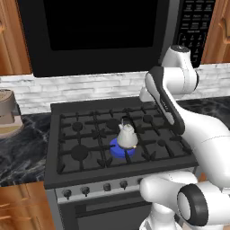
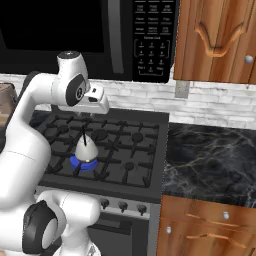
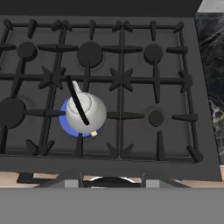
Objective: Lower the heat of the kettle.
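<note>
Blue flame (image 3: 65,127) rings the kettle (image 3: 85,113) on the stove's (image 3: 205,144) front-centre burner, at 9 o'clock in the hand view. Gripper state: cannot tell. Best drop toward the knobs (image 1: 108,187) at 6 o'clock, pick the matching one, and turn it partway only.

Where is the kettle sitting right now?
The kettle stands on the stove's front-middle burner, over a blue flame, just behind the knob row.
</note>
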Tool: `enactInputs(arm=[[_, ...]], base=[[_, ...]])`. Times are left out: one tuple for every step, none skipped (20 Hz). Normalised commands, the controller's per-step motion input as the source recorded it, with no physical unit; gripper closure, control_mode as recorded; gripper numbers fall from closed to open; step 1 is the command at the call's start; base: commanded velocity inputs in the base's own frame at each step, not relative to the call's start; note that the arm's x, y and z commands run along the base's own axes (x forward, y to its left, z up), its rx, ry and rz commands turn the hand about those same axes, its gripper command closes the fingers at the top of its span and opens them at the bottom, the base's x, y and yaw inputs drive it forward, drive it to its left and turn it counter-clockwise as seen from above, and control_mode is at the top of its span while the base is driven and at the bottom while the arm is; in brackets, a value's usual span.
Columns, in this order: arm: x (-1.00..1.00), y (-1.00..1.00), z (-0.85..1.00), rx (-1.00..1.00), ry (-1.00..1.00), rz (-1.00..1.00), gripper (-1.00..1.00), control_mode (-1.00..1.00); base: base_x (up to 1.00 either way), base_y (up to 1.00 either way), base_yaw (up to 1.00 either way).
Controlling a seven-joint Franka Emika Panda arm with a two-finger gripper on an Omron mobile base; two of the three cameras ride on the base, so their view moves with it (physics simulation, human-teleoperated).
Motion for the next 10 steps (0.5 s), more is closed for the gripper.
enactInputs(arm=[[0.00, 0.00, -0.03, 0.00, 0.00, 0.00, -1.00, -1.00], [0.00, 0.00, 0.00, 0.00, 0.00, 0.00, -1.00, 1.00], [0.00, 0.00, 0.00, 0.00, 0.00, 0.00, -1.00, 1.00], [0.00, 0.00, 0.00, 0.00, 0.00, 0.00, -1.00, 1.00], [0.00, 0.00, 0.00, 0.00, 0.00, 0.00, -1.00, 1.00], [0.00, 0.00, 0.00, 0.00, 0.00, 0.00, -1.00, 1.00], [0.00, 0.00, 0.00, 0.00, 0.00, 0.00, -1.00, 1.00], [0.00, 0.00, 0.00, 0.00, 0.00, 0.00, -1.00, 1.00], [0.00, 0.00, 0.00, 0.00, 0.00, 0.00, -1.00, 1.00], [0.00, 0.00, 0.00, 0.00, 0.00, 0.00, -1.00, 1.00]], base=[[0.00, 0.00, 0.00], [0.00, 0.25, 0.00], [-0.05, 0.49, 0.00], [-0.20, 0.54, 0.00], [-0.35, 0.38, 0.00], [-0.29, 0.60, 0.00], [-0.24, 0.63, 0.00], [-0.18, 0.71, 0.00], [-0.18, 0.65, 0.00], [-0.13, 0.64, 0.00]])
